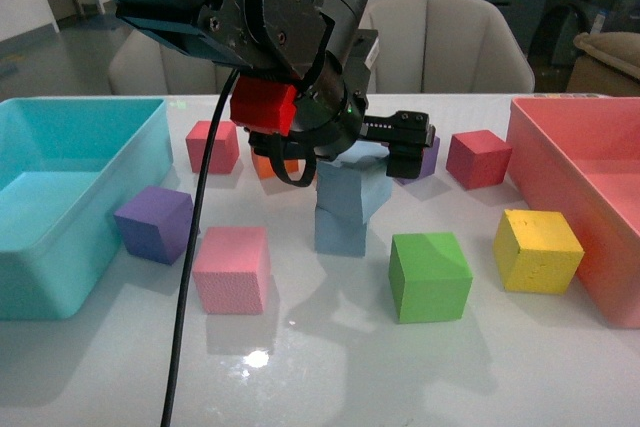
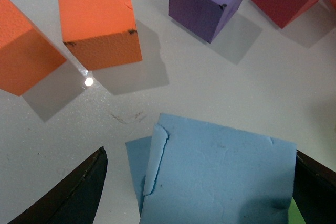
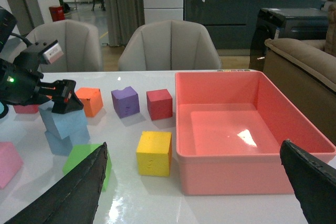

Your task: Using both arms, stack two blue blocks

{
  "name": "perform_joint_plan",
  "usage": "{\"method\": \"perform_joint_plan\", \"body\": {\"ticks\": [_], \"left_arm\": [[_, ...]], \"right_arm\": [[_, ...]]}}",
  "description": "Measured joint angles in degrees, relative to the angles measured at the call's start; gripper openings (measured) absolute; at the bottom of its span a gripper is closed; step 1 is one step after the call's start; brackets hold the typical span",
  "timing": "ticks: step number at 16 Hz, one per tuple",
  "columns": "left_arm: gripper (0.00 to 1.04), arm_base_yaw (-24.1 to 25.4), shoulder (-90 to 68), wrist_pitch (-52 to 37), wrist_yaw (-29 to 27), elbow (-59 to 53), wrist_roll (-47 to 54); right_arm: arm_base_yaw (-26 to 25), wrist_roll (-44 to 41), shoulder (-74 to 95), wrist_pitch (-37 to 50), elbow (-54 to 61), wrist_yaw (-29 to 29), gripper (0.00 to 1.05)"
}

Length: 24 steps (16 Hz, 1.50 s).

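- Two blue blocks form one stack near the middle of the desk [image 1: 330, 377]. The lower blue block [image 1: 338, 235] lies flat on the desk. The upper blue block [image 1: 350, 185] rests on it, twisted and leaning, with edges not lined up.
- Left gripper [image 2: 200, 155] straddles the upper blue block with jaws parted. One finger touches a side of the block and the other stands clear of it. Reads as let go, not clamped.
- Right gripper [image 3: 193, 148] is spread wide and holds nothing. It is on the tray side, well apart from the stack.
- Judgement: stacking is all but done. Left to do: lift the left arm off without tipping the crooked top block. Squaring it up may be needed.
- Nearer loose cubes: pink cube [image 1: 232, 269], green cube [image 1: 430, 277] and yellow cube [image 1: 537, 250], none touching the stack.
- Containers: the teal bin [image 1: 60, 247] sits along the left edge, with nothing visible inside. The pink tray [image 1: 565, 172] sits along the right edge, and the right wrist view shows its floor bare.
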State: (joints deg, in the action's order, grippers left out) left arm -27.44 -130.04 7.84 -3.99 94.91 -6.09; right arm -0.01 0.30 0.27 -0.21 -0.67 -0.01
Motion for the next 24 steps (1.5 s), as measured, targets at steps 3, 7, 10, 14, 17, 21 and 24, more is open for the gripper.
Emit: {"method": "perform_joint_plan", "body": {"ticks": [3, 7, 10, 14, 17, 21, 24], "left_arm": [[0.98, 0.44, 6.03, -3.72, 0.17, -2.32, -1.03], [0.98, -1.05, 17.77, -9.42, 1.49, -9.25, -1.07], [0.98, -2.47, 24.70, -16.90, 0.24, -18.01, 1.07], [0.53, 4.72, 51.17, -47.01, -19.85, -50.97, 5.03], [0.02, 14.53, 67.56, -51.91, -9.31, -76.13, 5.25], [0.02, 16.46, 70.71, -51.71, -7.56, -79.62, 5.25], [0.02, 17.66, 73.07, -51.17, -5.92, -82.12, 5.27]], "right_arm": [[0.00, 0.00, 0.00, 0.00, 0.00, 0.00, 0.98], [0.00, 0.00, 0.00, 0.00, 0.00, 0.00, 0.98], [0.00, 0.00, 0.00, 0.00, 0.00, 0.00, 0.98], [0.00, 0.00, 0.00, 0.00, 0.00, 0.02, 0.98], [0.00, 0.00, 0.00, 0.00, 0.00, 0.00, 0.98], [0.00, 0.00, 0.00, 0.02, 0.00, 0.00, 0.98], [0.00, -0.02, 0.00, 0.00, 0.00, 0.02, 0.98]]}}
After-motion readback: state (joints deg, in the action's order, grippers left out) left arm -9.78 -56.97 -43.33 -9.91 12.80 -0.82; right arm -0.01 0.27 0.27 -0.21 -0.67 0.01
